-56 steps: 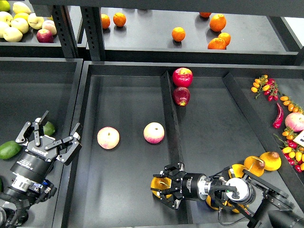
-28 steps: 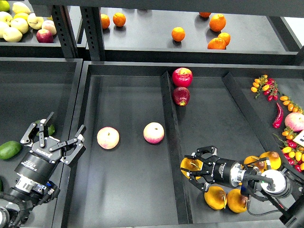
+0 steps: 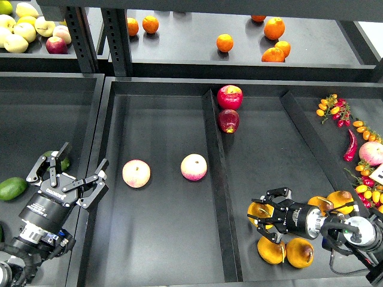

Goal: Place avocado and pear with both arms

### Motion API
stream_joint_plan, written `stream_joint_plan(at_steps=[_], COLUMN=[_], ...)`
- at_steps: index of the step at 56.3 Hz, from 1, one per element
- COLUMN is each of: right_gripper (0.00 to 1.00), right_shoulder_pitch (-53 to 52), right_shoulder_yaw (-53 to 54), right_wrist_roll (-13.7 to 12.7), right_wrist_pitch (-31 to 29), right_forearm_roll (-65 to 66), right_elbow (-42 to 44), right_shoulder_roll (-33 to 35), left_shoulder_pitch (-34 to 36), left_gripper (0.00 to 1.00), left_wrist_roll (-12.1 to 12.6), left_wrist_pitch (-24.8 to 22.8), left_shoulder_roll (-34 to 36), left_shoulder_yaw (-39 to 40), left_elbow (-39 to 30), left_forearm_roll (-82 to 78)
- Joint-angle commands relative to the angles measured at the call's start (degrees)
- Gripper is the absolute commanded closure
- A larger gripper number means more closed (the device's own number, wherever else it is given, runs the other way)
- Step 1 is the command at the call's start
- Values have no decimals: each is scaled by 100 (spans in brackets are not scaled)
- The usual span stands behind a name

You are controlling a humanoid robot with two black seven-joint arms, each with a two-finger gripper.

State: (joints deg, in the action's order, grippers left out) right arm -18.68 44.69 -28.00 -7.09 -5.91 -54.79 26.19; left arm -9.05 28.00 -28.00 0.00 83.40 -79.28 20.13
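Two black arms enter the head view from below. The left hand (image 3: 67,172) stands with its fingers spread wide and nothing between them, over the wall that parts the left bin from the middle tray (image 3: 161,239). Behind its far finger, partly hidden, lies the dark green avocado (image 3: 61,162); a lighter green avocado (image 3: 12,188) lies off to the outer side of this hand. Beyond its inner finger, in the middle tray, sit two pink-and-yellow apples (image 3: 136,173), side by side and apart. The right hand (image 3: 266,216) points leftward in the right-hand compartment, its fingers closed around a golden-yellow pear (image 3: 260,211). Just below this hand lie two more pears (image 3: 299,253), touching each other; behind its wrist lie two others (image 3: 340,200). Well ahead of it, two red apples (image 3: 230,97) rest against the divider (image 3: 216,179).
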Motion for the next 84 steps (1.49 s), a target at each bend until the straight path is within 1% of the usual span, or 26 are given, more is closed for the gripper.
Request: stream_joint_plan(at_steps=[1,6,14,28,41,46,52,57,62,67,72,79,81,84], right_gripper=[89,89,87,84,80,77,67,62,53,49,43,40,36,33], right_shoulder_pitch=[-4,-22,-39,-48,-48,-48,-57,-57,-57,-48,-48,-39,-39,-48], right_shoulder_yaw=[31,40,40,154,154,163,154,163,224,321,356,365,382,470], right_wrist_roll=[0,0,0,0,0,0,0,0,0,0,0,0,0,0], right_wrist_pitch=[-117,-222,-231,-293,-337,-337,-328,-328,-328,-328,-319,-319,-311,-293], right_forearm_roll=[82,82,82,222,231,231,231,231,231,231,231,222,205,170], right_elbow=[231,381,504,855,1005,1040,1040,1040,1040,1040,1040,1014,996,961], right_shoulder_roll=[-35,-71,-123,-396,-449,-457,-457,-449,-440,-440,-440,-440,-449,-457], left_shoulder_pitch=[0,0,0,0,0,0,0,0,0,0,0,0,0,-9], left_gripper=[1,1,1,1,1,1,1,1,1,1,1,1,1,1], left_wrist_roll=[0,0,0,0,0,0,0,0,0,0,0,0,0,0], left_wrist_pitch=[0,0,0,0,0,0,0,0,0,0,0,0,0,0], left_shoulder_roll=[0,0,0,0,0,0,0,0,0,0,0,0,0,0], left_shoulder_yaw=[1,1,1,1,1,1,1,1,1,1,1,1,1,1], left_elbow=[0,0,0,0,0,0,0,0,0,0,0,0,0,0], left_forearm_roll=[0,0,0,0,0,0,0,0,0,0,0,0,0,0])
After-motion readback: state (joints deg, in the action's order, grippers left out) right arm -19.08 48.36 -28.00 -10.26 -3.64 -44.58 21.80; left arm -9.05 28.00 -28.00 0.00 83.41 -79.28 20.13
